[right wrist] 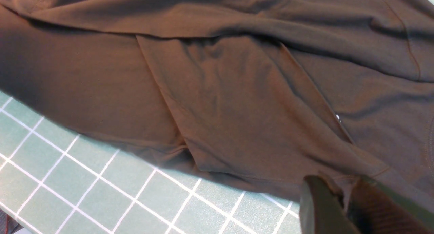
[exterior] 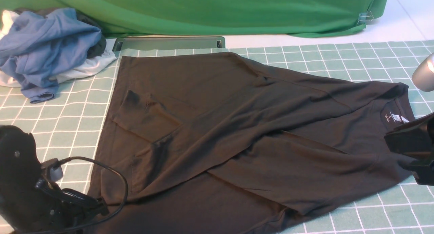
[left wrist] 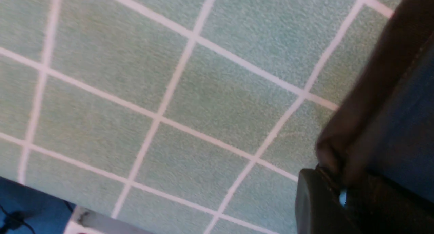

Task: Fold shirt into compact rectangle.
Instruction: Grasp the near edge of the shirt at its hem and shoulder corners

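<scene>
The right gripper (right wrist: 342, 193) is partly open, its two fingers (right wrist: 315, 207) well above the shirt (exterior: 237, 125) at the near edge by the shoulder. In the front view it sits at the right end of the garment, just below the collar and its white neck label (exterior: 395, 118). The left gripper (left wrist: 334, 179) is at the shirt's near left corner. Only one finger (left wrist: 318, 203) shows clearly in its wrist view, but the dark hem bunches right into it, so it seems to be clamped on the cloth.

The shirt lies spread across the checked green mat (exterior: 67, 115), hem to the robot's left and collar to the right. Both sleeves are folded in over the body and cross near the middle. It is still long and wrinkled. A pile of clothes (exterior: 51, 47), blue over white, lies at the far left corner, almost touching the shirt.
</scene>
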Motion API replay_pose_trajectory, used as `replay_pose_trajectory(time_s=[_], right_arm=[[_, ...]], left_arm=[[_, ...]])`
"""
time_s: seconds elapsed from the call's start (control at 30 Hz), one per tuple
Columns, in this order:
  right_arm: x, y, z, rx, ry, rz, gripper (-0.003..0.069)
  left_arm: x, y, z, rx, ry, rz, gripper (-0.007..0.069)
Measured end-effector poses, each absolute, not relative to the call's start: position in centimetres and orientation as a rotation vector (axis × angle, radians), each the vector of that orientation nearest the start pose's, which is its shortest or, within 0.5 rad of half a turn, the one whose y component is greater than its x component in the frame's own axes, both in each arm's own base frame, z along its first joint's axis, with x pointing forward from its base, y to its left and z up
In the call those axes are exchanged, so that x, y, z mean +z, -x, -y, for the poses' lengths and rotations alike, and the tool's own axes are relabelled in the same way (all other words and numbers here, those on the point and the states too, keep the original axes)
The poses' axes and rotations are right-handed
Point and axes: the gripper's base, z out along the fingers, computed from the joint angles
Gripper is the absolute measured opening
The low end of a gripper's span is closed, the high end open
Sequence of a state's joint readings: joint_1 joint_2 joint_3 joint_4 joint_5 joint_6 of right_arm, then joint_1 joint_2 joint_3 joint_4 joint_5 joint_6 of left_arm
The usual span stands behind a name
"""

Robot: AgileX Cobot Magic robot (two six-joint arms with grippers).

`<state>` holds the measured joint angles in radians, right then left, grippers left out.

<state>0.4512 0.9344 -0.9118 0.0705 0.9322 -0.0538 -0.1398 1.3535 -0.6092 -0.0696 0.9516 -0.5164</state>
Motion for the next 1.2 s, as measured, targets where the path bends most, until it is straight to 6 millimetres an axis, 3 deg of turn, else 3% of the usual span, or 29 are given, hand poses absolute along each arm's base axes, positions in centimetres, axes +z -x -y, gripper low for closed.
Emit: replay_pose_trajectory(time_s=[0.3, 0.4, 0.57, 0.73, 0.87, 0.97, 1.0, 1.07, 1.2], right_arm=[[34.2, -15.1, -7.9, 0.264, 0.588, -2.382, 0.0161], [34.2, -15.1, -7.9, 0.264, 0.588, -2.382, 0.0162], [34.2, -15.2, -7.9, 0.264, 0.587, -2.381, 0.0165], [34.2, -15.2, -7.9, 0.264, 0.588, -2.378, 0.0165], [34.2, -15.2, -7.9, 0.264, 0.588, -2.375, 0.0165], [34.2, -15.2, -7.9, 0.264, 0.588, -2.374, 0.0165], [34.2, -15.2, -7.9, 0.264, 0.588, -2.374, 0.0165], [34.2, -15.1, -7.9, 0.263, 0.590, -2.382, 0.0165], [33.5, -14.9, -7.9, 0.247, 0.615, -2.471, 0.0181]], left_arm=[[17.4, -19.3, 2.9, -0.034, 0.618, -3.082, 0.0388], [16.5, -19.6, 2.9, -0.007, 0.624, -3.119, 0.0449], [15.5, -20.2, 3.1, -0.011, 0.637, -3.141, 0.0471], [15.4, -20.6, 3.8, -0.136, 0.575, -3.165, 0.0447], [15.4, -20.6, 3.9, -0.151, 0.524, -3.184, 0.0384], [15.4, -20.6, 4.0, -0.159, 0.503, -3.189, 0.0236], [15.4, -20.6, 4.0, -0.159, 0.503, -3.189, 0.0236], [15.4, -20.6, 4.0, -0.168, 0.510, -3.189, 0.0115], [15.5, -20.5, 4.2, -0.186, 0.465, -3.219, 0.0029]])
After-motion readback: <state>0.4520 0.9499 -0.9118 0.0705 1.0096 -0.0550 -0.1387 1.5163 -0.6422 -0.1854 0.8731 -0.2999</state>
